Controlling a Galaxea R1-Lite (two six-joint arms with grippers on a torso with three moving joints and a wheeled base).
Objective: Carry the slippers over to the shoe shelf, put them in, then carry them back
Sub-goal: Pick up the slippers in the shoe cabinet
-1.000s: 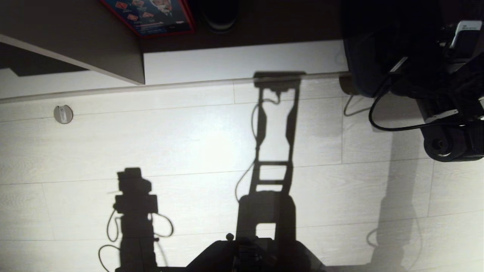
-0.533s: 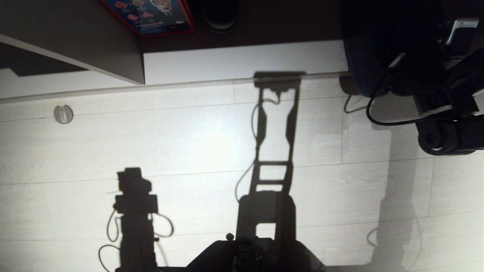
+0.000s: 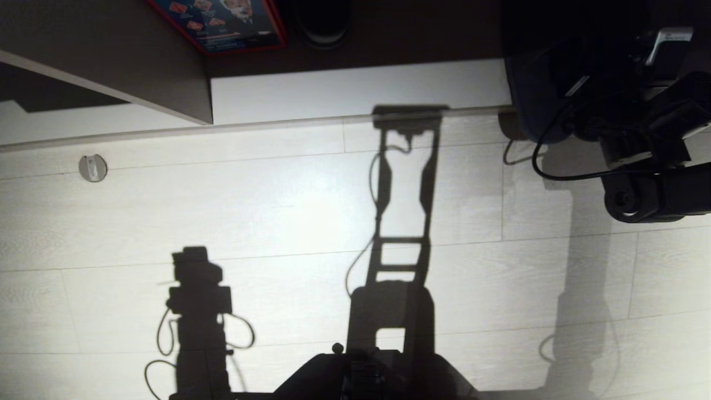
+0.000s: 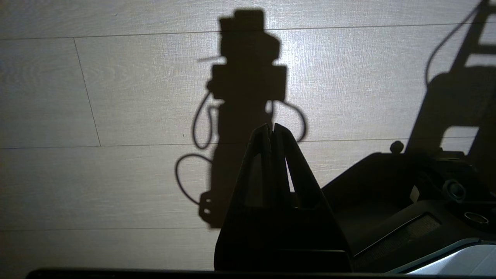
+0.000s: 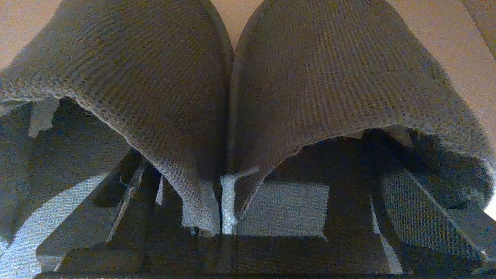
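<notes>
The right gripper (image 5: 226, 201) stands spread wide, apparently one finger inside each of the slippers (image 5: 228, 97), which lie side by side touching at twelve o'clock. Close evenly before lifting. The left gripper (image 4: 272, 131) hangs shut.

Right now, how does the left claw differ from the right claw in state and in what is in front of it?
The left claw is shut, its fingertips touching; the right claw stands wide open. The left claw hangs over the bare floor with nothing near it; the right claw is close up against the slippers, which lie side by side. Shared: neither claw seems to grip anything.
</notes>
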